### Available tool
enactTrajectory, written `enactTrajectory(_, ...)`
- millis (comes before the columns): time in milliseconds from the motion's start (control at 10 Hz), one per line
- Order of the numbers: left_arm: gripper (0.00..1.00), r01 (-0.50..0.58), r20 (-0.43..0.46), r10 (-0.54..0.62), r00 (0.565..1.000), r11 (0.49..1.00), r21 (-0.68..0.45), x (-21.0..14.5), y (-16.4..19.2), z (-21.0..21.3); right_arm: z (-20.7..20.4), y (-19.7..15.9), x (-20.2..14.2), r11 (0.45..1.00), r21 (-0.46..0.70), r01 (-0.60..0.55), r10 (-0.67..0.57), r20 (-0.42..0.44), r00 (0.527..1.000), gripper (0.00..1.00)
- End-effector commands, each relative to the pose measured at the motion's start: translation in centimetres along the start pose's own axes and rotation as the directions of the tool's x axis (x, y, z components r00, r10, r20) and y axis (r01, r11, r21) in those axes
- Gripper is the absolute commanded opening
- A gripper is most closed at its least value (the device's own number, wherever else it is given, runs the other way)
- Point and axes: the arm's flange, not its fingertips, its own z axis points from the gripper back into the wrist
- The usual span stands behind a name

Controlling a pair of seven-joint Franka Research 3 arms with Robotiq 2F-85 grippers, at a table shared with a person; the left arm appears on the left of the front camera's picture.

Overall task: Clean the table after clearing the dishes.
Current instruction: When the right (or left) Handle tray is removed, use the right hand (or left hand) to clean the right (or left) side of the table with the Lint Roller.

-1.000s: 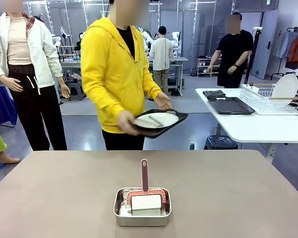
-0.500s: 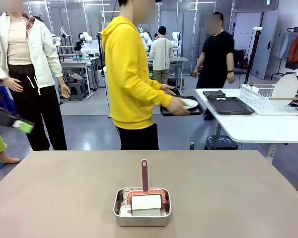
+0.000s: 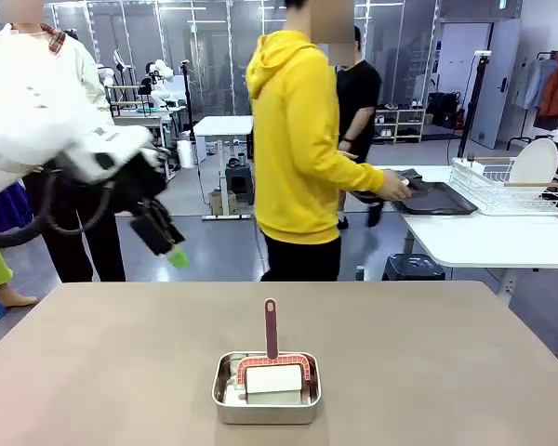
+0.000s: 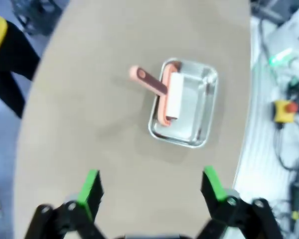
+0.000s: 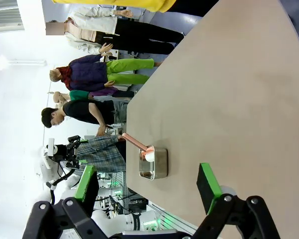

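1. The taupe table (image 3: 465, 362) spans the foreground.
2. The left gripper (image 4: 152, 180) hovers above it, jaws wide and empty.
3. A steel pan (image 3: 267, 390) sits mid-table and holds a roller (image 3: 272, 372).
4. A person's hand (image 3: 395, 187) touches a dark tray (image 3: 437, 198) on the white side table (image 3: 484, 243).
5. The right gripper (image 5: 147, 177) is spread wide and empty.

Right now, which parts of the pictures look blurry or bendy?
Front view: the left arm and left tool are smeared; the steel pan looks sharp. Left wrist view: all softly blurred, pan included. Right wrist view: crisp but rolled sideways, with the table edge bowed.
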Motion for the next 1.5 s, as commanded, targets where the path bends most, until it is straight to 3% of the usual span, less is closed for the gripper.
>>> enactTrajectory(0, 1.0, 0.079, -0.146, -0.08, 0.986, 0.997, -0.017, 3.5, 1.6, -1.5, 0.1, 0.2, 0.1, 1.0, 0.011, -0.011, 0.011, 0.001, 1.0, 1.0)
enactTrajectory(200, 1.0, 0.199, -0.306, -0.212, 0.928, 0.977, -0.073, 7.6, 0.7, -5.5, 0.1, 0.2, 0.1, 1.0, 0.011, -0.011, 0.011, 0.001, 1.0, 1.0)
enactTrajectory(500, 1.0, 0.274, -0.411, -0.287, 0.865, 0.957, -0.092, 11.7, 0.9, -10.4, 0.1, 0.2, 0.1, 1.0, 0.011, -0.011, 0.011, 0.001, 1.0, 1.0)
enactTrajectory(600, 1.0, 0.201, -0.412, -0.236, 0.88, 0.971, -0.128, 11.9, 0.2, -10.3, 0.1, 0.2, 0.1, 1.0, 0.011, -0.011, 0.011, 0.001, 1.0, 1.0)
enactTrajectory(700, 1.0, 0.274, -0.367, -0.292, 0.883, 0.956, -0.101, 10.3, -0.1, -10.6, 0.1, 0.2, 0.1, 1.0, 0.011, -0.011, 0.011, 0.001, 1.0, 1.0)
enactTrajectory(1400, 1.0, 0.265, -0.368, -0.295, 0.882, 0.955, -0.129, 11.1, 1.3, -11.4, 0.1, 0.2, 0.1, 1.0, 0.011, -0.011, 0.011, 0.001, 1.0, 1.0)
